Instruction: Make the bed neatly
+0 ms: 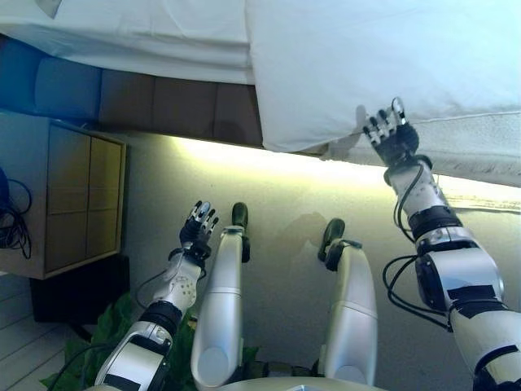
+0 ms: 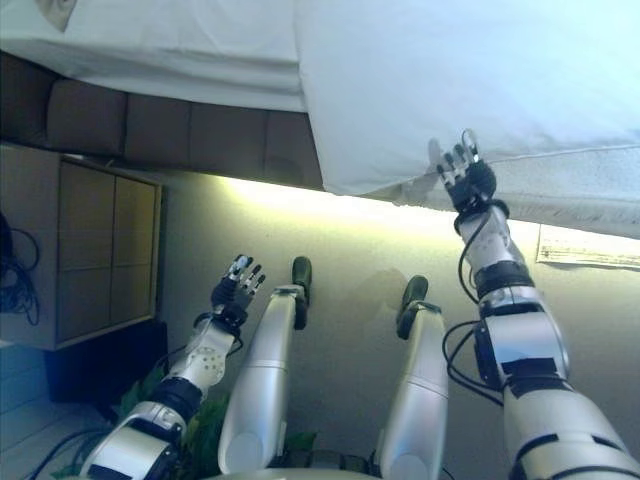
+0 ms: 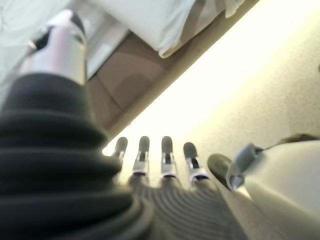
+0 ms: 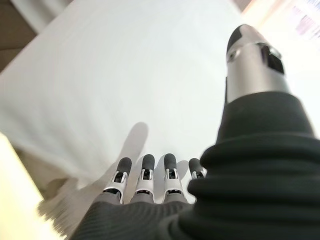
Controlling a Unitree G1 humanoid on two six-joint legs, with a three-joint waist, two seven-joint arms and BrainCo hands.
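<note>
A white duvet (image 1: 383, 65) hangs over the near side of the bed, its lower corner (image 1: 277, 145) drooping past the dark padded bed frame (image 1: 163, 106). A white sheet (image 1: 146, 41) covers the mattress to the left of it. My right hand (image 1: 392, 134) is raised at the duvet's lower hem, fingers straight and open, touching or just short of the cloth (image 4: 125, 100). My left hand (image 1: 198, 226) hangs low by my side over the floor, fingers (image 3: 155, 160) straight, holding nothing.
A wooden bedside cabinet (image 1: 73, 195) stands at the left against the bed frame. A textured white cover (image 1: 472, 142) runs along the bed edge at the right. Green leaves (image 1: 98, 334) show at the lower left. Pale carpet (image 1: 277, 195) lies between me and the bed.
</note>
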